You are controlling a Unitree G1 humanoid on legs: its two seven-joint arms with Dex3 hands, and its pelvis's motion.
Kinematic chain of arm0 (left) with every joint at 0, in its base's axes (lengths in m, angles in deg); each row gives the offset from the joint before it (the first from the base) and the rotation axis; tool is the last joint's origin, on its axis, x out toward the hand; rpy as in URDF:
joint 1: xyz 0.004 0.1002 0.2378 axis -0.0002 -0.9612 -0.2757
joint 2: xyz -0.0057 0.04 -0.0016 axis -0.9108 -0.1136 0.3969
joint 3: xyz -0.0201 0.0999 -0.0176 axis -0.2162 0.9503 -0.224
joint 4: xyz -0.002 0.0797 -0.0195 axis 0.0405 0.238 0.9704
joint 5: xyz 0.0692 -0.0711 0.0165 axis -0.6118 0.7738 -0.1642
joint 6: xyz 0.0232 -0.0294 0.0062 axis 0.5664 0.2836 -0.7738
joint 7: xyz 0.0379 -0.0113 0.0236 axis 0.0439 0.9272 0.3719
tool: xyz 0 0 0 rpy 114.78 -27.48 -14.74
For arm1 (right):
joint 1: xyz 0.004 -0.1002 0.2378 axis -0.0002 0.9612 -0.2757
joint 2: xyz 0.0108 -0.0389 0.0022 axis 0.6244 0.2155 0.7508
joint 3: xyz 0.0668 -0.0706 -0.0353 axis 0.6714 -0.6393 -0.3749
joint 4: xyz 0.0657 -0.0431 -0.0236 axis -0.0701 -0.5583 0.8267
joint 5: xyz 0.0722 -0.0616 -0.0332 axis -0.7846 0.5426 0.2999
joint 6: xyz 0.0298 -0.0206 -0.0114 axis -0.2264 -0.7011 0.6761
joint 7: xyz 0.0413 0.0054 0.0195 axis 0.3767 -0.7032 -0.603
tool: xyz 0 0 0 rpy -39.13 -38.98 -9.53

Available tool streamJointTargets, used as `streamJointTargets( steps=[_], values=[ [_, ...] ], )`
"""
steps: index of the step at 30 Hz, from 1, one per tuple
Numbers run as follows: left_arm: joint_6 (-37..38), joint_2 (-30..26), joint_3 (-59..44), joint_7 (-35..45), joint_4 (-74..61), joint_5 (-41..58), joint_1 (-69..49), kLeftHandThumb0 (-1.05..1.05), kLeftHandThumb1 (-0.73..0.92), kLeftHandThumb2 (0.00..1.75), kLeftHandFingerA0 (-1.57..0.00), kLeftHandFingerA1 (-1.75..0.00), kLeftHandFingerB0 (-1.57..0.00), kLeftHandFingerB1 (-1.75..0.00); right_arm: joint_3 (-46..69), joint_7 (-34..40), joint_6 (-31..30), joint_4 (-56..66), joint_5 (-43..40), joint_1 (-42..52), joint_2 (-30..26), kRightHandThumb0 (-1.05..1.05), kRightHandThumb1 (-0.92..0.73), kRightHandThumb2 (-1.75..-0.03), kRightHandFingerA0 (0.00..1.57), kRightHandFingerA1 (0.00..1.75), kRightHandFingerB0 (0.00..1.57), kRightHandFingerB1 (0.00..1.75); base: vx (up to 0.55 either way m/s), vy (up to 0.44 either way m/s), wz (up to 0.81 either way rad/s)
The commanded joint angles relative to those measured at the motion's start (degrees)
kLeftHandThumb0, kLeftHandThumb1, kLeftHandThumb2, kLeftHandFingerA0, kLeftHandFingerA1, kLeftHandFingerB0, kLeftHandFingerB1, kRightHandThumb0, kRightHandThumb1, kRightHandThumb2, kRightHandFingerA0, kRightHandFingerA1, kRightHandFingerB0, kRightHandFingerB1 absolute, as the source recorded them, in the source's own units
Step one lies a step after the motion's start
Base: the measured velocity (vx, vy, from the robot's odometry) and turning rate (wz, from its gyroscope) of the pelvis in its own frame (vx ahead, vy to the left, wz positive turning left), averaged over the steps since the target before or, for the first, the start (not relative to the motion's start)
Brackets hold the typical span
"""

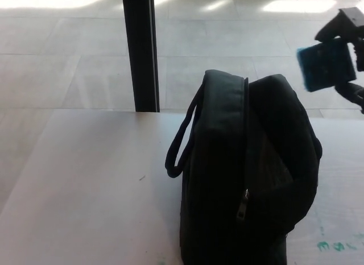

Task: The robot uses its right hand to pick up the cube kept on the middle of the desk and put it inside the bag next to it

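The cube (326,65) is up in the air, dark blue, pinched in the right hand (348,54) at the far right edge of the view. Black fingers (341,21) close over its top and another curls beneath it, so the hand is clamped on the cube and nothing else. Only part of the hand shows; the rest runs out of the view.

Now the relation that matters: the cube hangs above and to the right of the bag (244,174), level with or a little higher than the bag's top, and apart from it. The bag stands upright on the table (85,185), black, its long axis running away from the camera. The zip line (246,145) runs down its near face with the pull (244,203) low, and the top edges look parted. Whether that gap is wide enough for the cube, I cannot tell from this angle.

The carry handle (181,145) loops off the bag's left side, away from the hand. A black post (141,49) stands behind the bag on the left.

My read: lift done, and the next move should be leftward and down, towards the bag's top. The left hand is nowhere in view.
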Motion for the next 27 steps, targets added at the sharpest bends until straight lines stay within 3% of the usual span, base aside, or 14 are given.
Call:
streamJointTargets(
  steps=[1,2,4,6,9,12,14,15,16,17,21,22,23,27],
  values=[
    [0.18,-0.39,-0.28,-0.14,0.18,0.04,-0.28,-0.42,0.75,0.61,-0.45,-0.45,-0.4,-0.42,-1.22,-2.37,2.13,5.67,-0.07,-0.93,1.47,-0.33,-0.51,-1.13,1.2,1.39,1.01,1.28,0.0,0.0,0.0],
    [0.5,-0.57,-0.13,0.13,0.31,-0.15,-0.48,-0.43,0.75,0.61,-0.45,-0.45,-0.4,-0.42,-1.61,-2.32,2.83,6.04,0.36,-1.18,1.5,-0.27,-0.53,-1.14,0.97,1.75,0.8,1.58,0.0,0.0,0.0],
    [0.47,-0.27,-0.28,-0.09,-0.09,0.01,-0.86,-0.44,0.75,0.61,-0.45,-0.46,-0.4,-0.43,-2.0,-1.67,3.5,5.95,1.1,-1.99,1.71,-0.27,-0.51,-1.09,0.92,1.75,0.77,1.6,0.0,0.0,0.0],
    [-0.16,0.21,-0.81,-0.36,-0.32,0.75,-0.94,-0.43,0.74,0.61,-0.44,-0.46,-0.4,-0.44,-2.21,-1.36,4.1,5.64,1.51,-2.9,1.71,-0.26,-0.47,-1.18,0.94,1.75,0.78,1.64,0.0,0.0,0.0],
    [0.4,0.15,-0.75,-0.16,0.05,0.51,-0.9,-0.43,0.74,0.61,-0.46,-0.47,-0.41,-0.44,-2.14,-1.87,4.4,6.1,1.43,-2.48,1.53,-0.27,-0.55,-1.01,0.89,1.75,0.69,1.67,0.0,0.0,0.0],
    [0.45,0.14,-0.72,-0.31,0.07,0.3,-0.9,-0.43,0.74,0.61,-0.47,-0.47,-0.4,-0.44,-2.31,-4.59,3.26,7.84,1.2,-1.75,1.01,-0.27,-0.58,-0.93,0.88,1.75,0.7,1.58,0.0,0.0,0.0],
    [0.53,-0.02,-0.57,-0.29,0.77,0.08,-0.51,-0.43,0.74,0.61,-0.46,-0.46,-0.4,-0.43,-3.48,-5.98,4.08,10.06,3.38,-0.22,-0.71,-0.29,-0.66,-0.75,0.86,1.75,0.73,1.44,0.0,0.0,0.0],
    [0.09,0.04,-0.81,-0.28,0.83,0.43,-0.38,-0.43,0.74,0.61,-0.44,-0.46,-0.39,-0.43,-3.77,-5.99,5.28,9.83,3.08,0.11,-1.03,-0.31,-0.66,-0.68,0.91,1.71,0.84,1.08,0.0,0.0,0.0],
    [0.13,-0.33,-0.86,0.26,0.59,0.54,-0.5,-0.44,0.76,0.61,-0.43,-0.45,-0.39,-0.43,-4.22,-7.0,5.76,9.87,2.35,1.36,-1.33,-0.29,-0.62,-0.79,0.85,1.75,0.73,1.46,0.0,0.0,0.0],
    [0.13,-0.33,-0.87,0.26,0.6,0.53,-0.5,-0.44,0.76,0.61,-0.43,-0.45,-0.39,-0.43,-4.19,-7.06,5.75,9.94,2.34,1.4,-1.34,-0.29,-0.62,-0.79,0.85,1.75,0.73,1.46,0.0,0.0,0.0],
    [0.05,-0.14,-1.08,0.12,0.58,0.71,-0.45,-0.42,0.74,0.61,-0.45,-0.47,-0.4,-0.44,-5.06,-8.76,6.1,10.59,2.71,2.93,-1.7,-0.37,-0.69,-0.66,0.94,1.73,0.87,0.95,0.0,0.0,0.0],
    [-0.02,-0.2,-1.05,0.16,0.75,0.67,-0.32,-0.41,0.75,0.61,-0.44,-0.46,-0.4,-0.44,-5.22,-9.01,6.18,10.79,2.5,3.24,-1.39,-0.31,-0.68,-0.75,0.9,1.74,0.76,1.26,0.0,0.0,0.0],
    [-0.3,-0.12,-1.08,-0.13,0.53,0.65,-0.3,-0.41,0.74,0.62,-0.44,-0.46,-0.41,-0.44,-5.61,-8.48,7.02,10.3,2.52,3.2,-0.81,-0.26,-0.57,-1.01,0.9,1.75,0.68,1.65,0.0,0.0,0.0],
    [0.68,-0.41,-0.2,0.12,0.73,-0.3,-0.18,-0.43,0.74,0.61,-0.46,-0.46,-0.4,-0.43,-6.82,-6.59,10.09,9.91,3.04,3.17,0.93,-0.26,-0.54,-1.12,0.93,1.75,0.73,1.68,0.0,0.0,0.0]
  ],
)
